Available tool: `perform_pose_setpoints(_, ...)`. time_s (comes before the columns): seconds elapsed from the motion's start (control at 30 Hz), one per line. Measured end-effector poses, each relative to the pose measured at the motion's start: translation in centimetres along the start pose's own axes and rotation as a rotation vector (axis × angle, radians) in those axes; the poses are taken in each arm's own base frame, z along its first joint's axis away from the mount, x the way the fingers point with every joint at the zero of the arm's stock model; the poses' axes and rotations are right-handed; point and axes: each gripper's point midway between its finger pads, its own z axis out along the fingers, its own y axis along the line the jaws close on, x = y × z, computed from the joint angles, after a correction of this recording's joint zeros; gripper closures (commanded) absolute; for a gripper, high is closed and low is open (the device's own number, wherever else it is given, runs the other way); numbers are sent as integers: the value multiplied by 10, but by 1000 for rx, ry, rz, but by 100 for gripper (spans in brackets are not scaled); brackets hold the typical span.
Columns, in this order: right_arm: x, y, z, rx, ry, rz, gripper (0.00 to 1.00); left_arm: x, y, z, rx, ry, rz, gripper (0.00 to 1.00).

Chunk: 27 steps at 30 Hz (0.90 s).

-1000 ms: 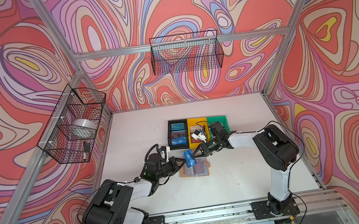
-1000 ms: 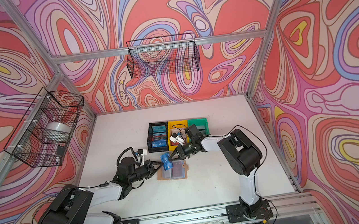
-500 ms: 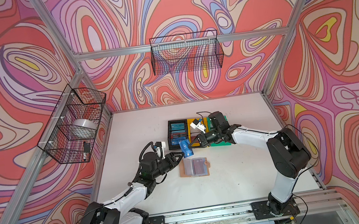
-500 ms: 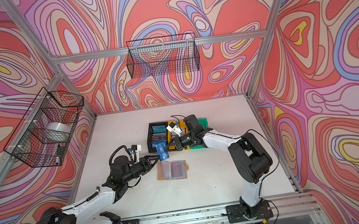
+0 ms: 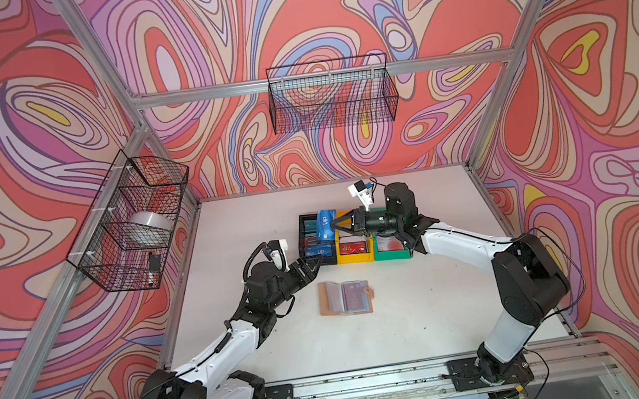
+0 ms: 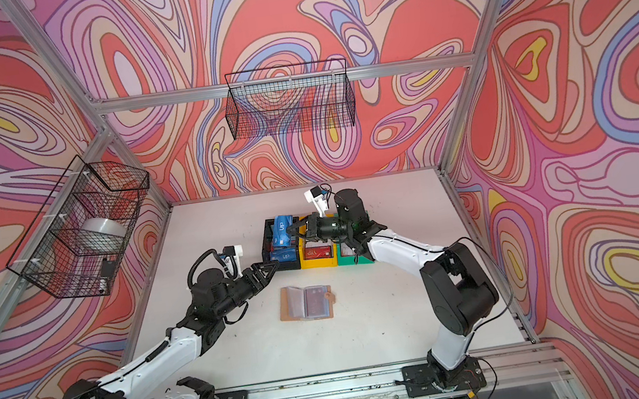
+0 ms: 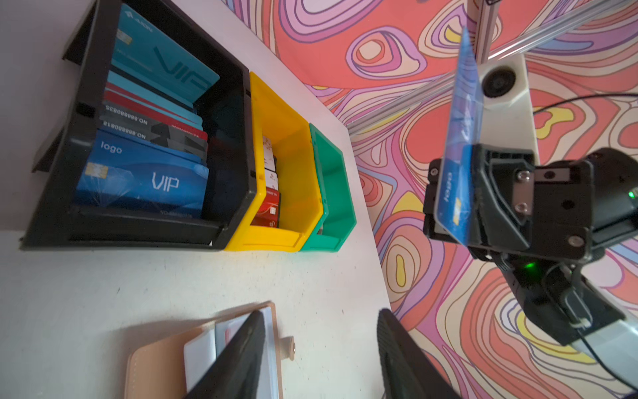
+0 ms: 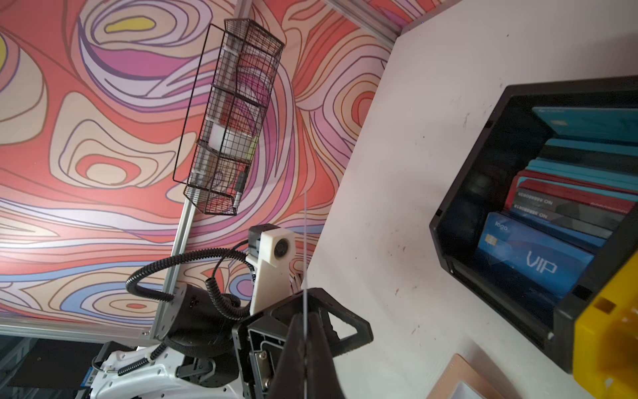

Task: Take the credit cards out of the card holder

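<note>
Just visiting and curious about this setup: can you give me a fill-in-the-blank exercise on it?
1. The right gripper pinches a ___ VIP card.
2. That card is held above the ___ bin.
3. The tan card holder lies ___ on the table.
4. The left gripper holds ___.
Missing words: blue; black; open; nothing.

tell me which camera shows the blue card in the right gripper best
The left wrist view: it shows the blue card, lettering visible, with the right gripper shut on it. Both top views show it small, above the black bin. The right wrist view sees only its thin edge.
</note>
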Motion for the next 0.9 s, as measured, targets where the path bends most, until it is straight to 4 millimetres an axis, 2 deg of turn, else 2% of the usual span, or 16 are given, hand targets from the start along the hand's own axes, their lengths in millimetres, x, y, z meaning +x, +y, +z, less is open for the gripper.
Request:
perform_pose_setpoints(0.17, -7, 0, -9, -8, -104, 33, 100, -19, -12, 10, 37, -54, 24, 42)
perform_pose_setpoints(0.5, -18, 12, -21, -31, -207, 35, 100, -57, -63, 11, 184, -171, 84, 41)
perform_pose_setpoints(0.7, -19, 5, -26, -44, -262, 73, 100, -59, -61, 19, 209, -180, 54, 42)
perform_pose_setpoints(0.9, -23, -2, -25, -86, -311, 116, 100, -62, -65, 18, 225, -197, 61, 42)
